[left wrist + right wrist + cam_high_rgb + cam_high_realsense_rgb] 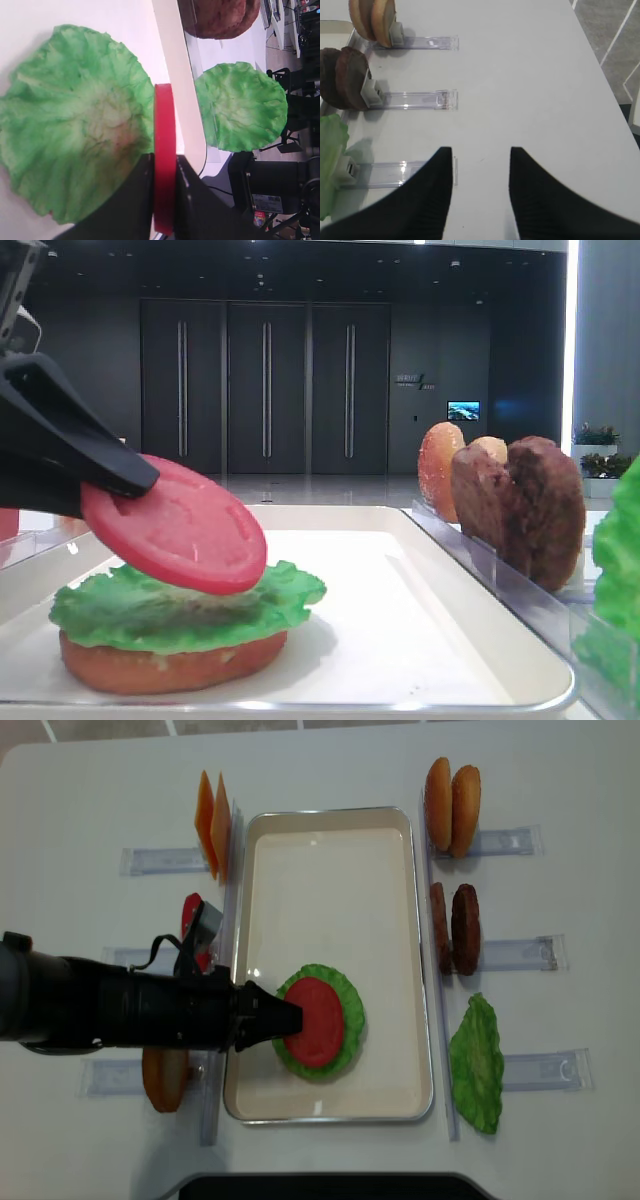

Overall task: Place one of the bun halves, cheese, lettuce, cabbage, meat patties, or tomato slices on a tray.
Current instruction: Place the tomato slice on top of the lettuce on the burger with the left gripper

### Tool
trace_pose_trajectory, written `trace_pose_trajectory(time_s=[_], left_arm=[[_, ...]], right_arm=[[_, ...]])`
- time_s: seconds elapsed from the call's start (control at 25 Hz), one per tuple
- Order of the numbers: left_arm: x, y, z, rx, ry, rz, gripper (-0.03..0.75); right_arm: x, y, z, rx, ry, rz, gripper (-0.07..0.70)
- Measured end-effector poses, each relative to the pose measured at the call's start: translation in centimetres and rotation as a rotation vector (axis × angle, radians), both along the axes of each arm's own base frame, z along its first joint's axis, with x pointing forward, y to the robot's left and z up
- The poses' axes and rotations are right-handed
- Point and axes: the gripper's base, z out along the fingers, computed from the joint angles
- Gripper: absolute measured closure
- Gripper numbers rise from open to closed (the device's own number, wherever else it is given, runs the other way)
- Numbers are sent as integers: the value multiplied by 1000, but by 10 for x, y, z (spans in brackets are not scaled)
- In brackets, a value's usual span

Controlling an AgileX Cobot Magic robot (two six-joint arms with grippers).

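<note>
My left gripper (290,1017) is shut on a red tomato slice (316,1022), whose edge shows between the jaws in the left wrist view (165,130). The slice (180,525) hangs tilted, its low edge at the lettuce (190,610) that lies on a bun half (170,662) in the white tray (330,850). My right gripper (481,150) stands open over bare table, with nothing between its fingers.
Clear holders flank the tray. On its right stand two bun halves (452,792), two meat patties (455,928) and another lettuce leaf (478,1060). On its left stand cheese slabs (212,825), a tomato slice (190,915) and a bun half (165,1078).
</note>
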Motion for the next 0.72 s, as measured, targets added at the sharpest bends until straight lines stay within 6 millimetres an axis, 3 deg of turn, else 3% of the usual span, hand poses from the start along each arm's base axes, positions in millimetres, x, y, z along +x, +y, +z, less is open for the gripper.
trace_pose_trajectory(time_s=[0.36, 0.72], left_arm=[[9, -2, 5, -3, -34, 1, 363], [33, -6, 18, 24, 14, 1, 329]], right_arm=[[0, 0, 0, 0, 0, 0, 365], [0, 0, 0, 0, 0, 0, 365]])
